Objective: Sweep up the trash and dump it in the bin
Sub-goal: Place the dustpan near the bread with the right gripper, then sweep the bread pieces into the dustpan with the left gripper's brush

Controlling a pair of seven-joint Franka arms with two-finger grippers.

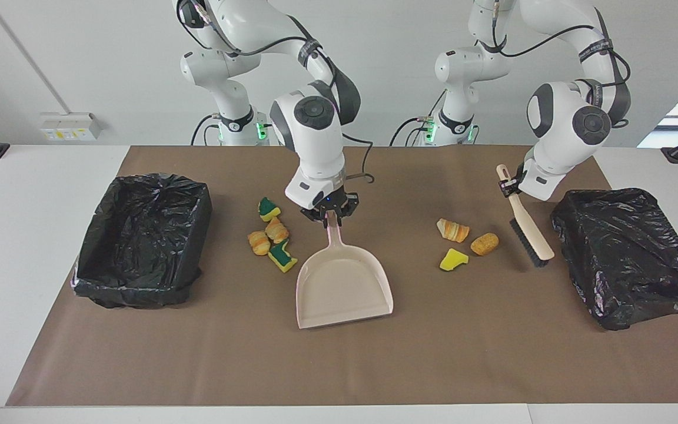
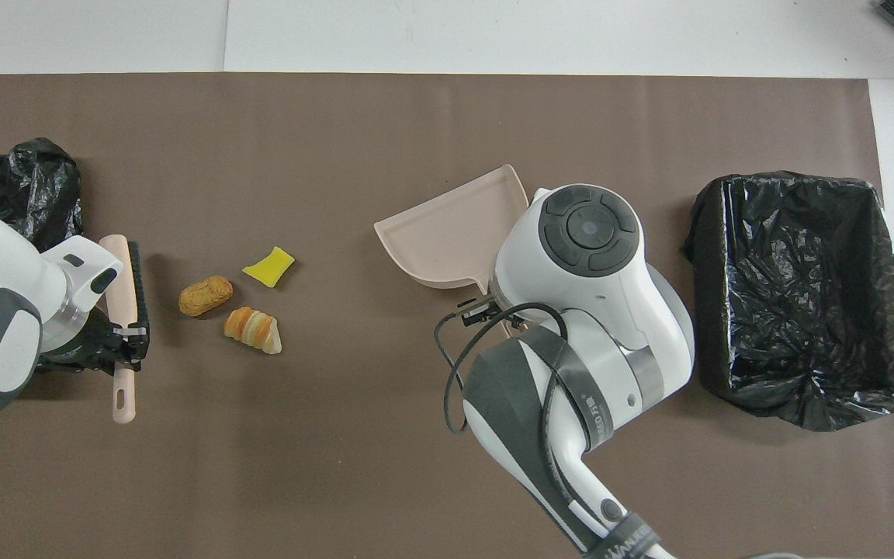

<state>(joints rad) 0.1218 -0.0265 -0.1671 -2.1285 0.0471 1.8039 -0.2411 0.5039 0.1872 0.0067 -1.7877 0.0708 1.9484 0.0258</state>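
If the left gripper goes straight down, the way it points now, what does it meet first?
Probably only the brown table cover: the left gripper, shut on the brush, hangs beside the black bin; depth is unclear.

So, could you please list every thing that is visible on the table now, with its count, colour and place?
Trash: seven bits, yellow-green sponge scraps and orange-tan bread lumps; four beside the dustpan toward the right arm's end, three between dustpan and brush.
Dustpan: one, beige, mid-table, handle held.
Brush: one, beige with black bristles, beside the three bits, handle held.
Bins: two, lined with black bags, one at the right arm's end, one at the left arm's end.
Table cover: one, brown.
Right gripper: shut on the dustpan's handle.
Left gripper: shut on the brush's handle.
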